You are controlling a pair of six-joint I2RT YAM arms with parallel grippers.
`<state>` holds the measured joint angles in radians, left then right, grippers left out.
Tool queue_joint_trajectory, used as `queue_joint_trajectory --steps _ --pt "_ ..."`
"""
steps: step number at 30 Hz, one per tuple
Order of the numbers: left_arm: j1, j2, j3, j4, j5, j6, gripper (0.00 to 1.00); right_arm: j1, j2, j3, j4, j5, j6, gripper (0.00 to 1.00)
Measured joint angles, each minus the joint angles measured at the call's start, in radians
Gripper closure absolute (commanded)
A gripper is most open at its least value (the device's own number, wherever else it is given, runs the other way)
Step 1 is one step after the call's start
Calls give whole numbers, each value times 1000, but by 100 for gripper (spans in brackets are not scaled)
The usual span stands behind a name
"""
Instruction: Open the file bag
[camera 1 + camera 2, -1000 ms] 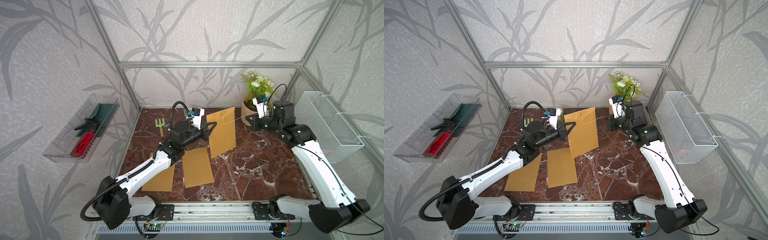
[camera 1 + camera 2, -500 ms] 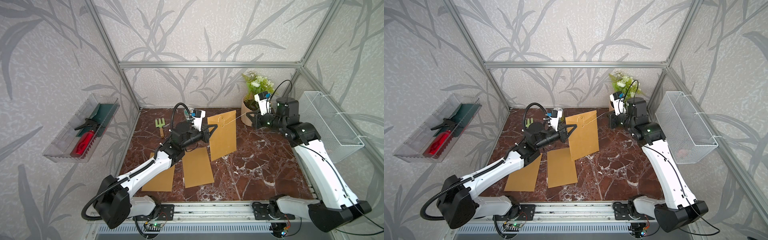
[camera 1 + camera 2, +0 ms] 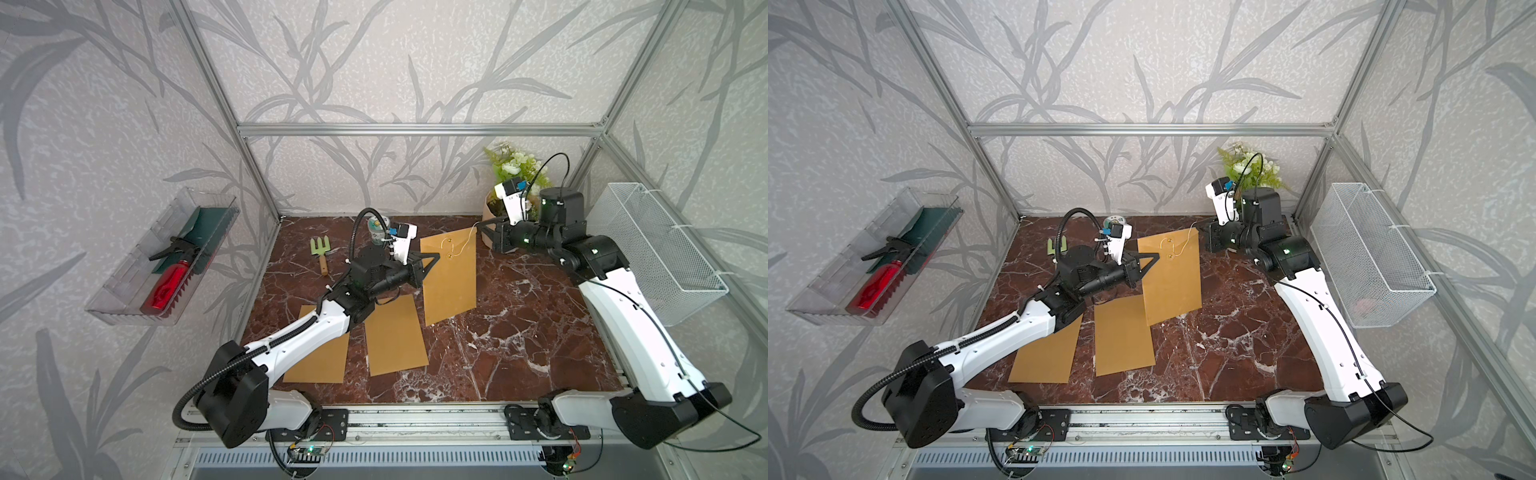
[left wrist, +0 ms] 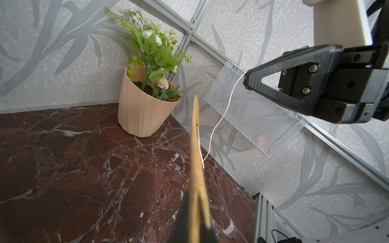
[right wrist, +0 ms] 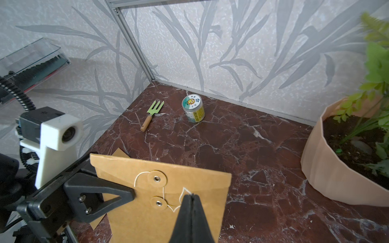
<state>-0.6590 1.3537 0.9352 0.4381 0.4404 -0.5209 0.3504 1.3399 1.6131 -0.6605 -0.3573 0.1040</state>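
here, the left gripper (image 3: 434, 257) holds the bag (image 3: 451, 286) upright over the far middle of the table (image 3: 519, 332). its fingers are pressed onto the bag, one on each face. they grip near the top of the edge that faces the table's left edge. we see the flap lying closed against the bag, with two buttons below its fold.

the right gripper (image 3: 481, 226) stands near the far right corner, just beside the pot (image 3: 487, 240) and apart from the bag. its fingers are pressed together and pinch the free end of the string (image 3: 466, 243). in the right wrist view the string (image 5: 163, 193) runs from the upper button past the lower one to that gripper, in a loose curve.

we cannot tell whether the bag's lower edge touches the table. two spare bags (image 3: 395, 336) lie flat toward the front left corner. a fork (image 3: 321, 251) and a jar (image 3: 376, 229) rest near the far left corner.
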Motion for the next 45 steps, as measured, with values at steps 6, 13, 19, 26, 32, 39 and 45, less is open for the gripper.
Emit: queue_joint_trajectory --steps 6,13,19,26,32,39,45 --pt "-19 20 0 11 0 -7 100 81 59 78 -3 17 -1 100" --pt "-35 39 -3 29 -1 -14 100 160 109 137 -5 42 -2 100" --pt "-43 46 -3 45 -2 -18 100 209 146 159 -3 53 -3 100" --pt "-43 69 -3 66 -3 -29 100 251 165 184 -8 62 -2 100" --pt "-43 84 -3 70 -3 -34 100 268 162 211 -9 79 -5 97" --pt "-43 84 -3 71 -13 -32 100 270 69 97 -24 186 -30 77" --pt "-43 79 -3 69 -31 -29 100 244 -62 -26 -39 250 -34 75"
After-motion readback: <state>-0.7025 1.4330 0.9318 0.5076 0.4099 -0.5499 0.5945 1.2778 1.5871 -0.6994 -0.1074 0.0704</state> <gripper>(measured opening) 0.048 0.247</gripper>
